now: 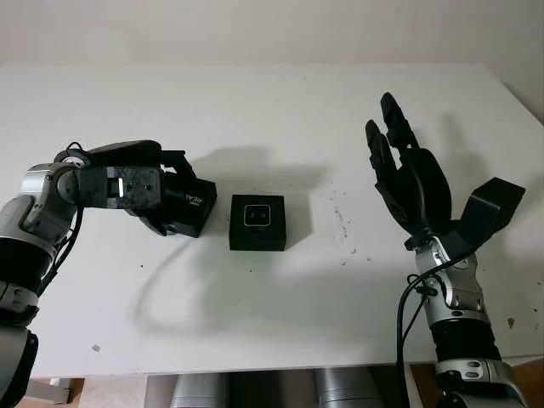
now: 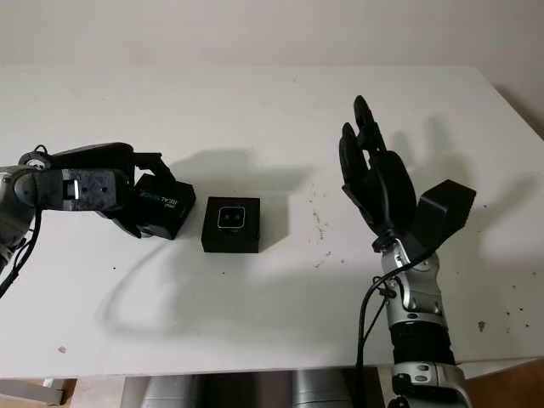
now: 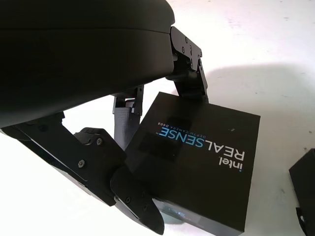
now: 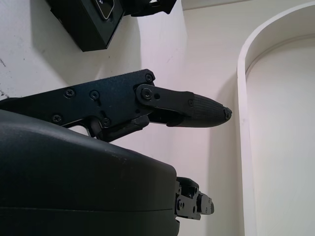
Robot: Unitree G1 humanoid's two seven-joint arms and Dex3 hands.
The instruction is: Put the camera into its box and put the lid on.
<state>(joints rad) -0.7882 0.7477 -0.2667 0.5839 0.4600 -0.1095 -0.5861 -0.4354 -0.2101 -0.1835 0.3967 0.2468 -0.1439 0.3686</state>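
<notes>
Close against my left wrist camera, my left hand (image 3: 123, 162) has its fingers (image 3: 189, 73) clamped around the black lid (image 3: 197, 167); only there can I read "intel REALSENSE" printed on it. From my head, that lid (image 1: 189, 204) is tilted, at the table's (image 1: 272, 110) left side. Just beside it, toward the middle, sits the open box (image 1: 257, 223), the camera (image 1: 257, 215) lying inside, face up. Well apart on the other side, my right hand (image 1: 408, 174) is raised above the table, open, holding nothing. Its wrist view catches the box (image 4: 88, 22) at one corner.
</notes>
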